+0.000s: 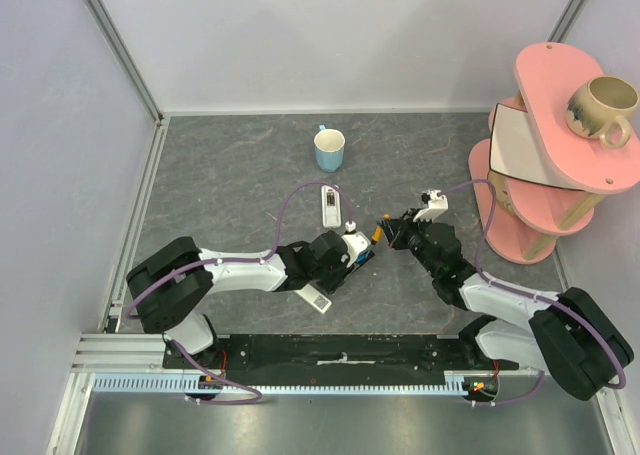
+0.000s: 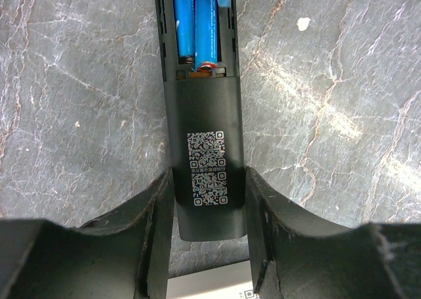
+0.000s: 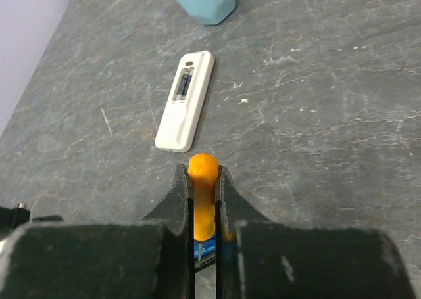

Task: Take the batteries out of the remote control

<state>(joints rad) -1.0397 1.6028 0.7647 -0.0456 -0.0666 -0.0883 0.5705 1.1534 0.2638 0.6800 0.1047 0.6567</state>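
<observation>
Jaws of the left gripper (image 2: 209,181) clamp the sides of a black remote control (image 2: 204,115) at its near end, beside a square code sticker. The remote lies back-up on the grey marbled table (image 1: 230,175), near the middle. Its battery bay is uncovered, and two blue batteries (image 2: 195,23) sit side by side inside it, a spring contact showing at their near ends.

The right gripper (image 3: 203,181) is pinched tight on a screwdriver's orange handle (image 3: 202,164). The handle's rounded end pokes out just past the fingertips. In the overhead view this gripper hangs just to the right of the black remote's far end, close to the left gripper (image 1: 352,252). Whether the screwdriver touches the remote cannot be told.

Farther off on the table lies a white remote (image 3: 186,100), back-up with its own bay uncovered. A light blue mug (image 1: 329,148) stands beyond it. A white slab (image 1: 318,300) with a printed code lies on the table just near of the left gripper, partly under the arm. At the right edge stands a pink three-tier shelf (image 1: 560,125) with a beige mug (image 1: 600,107) on its top tier.
</observation>
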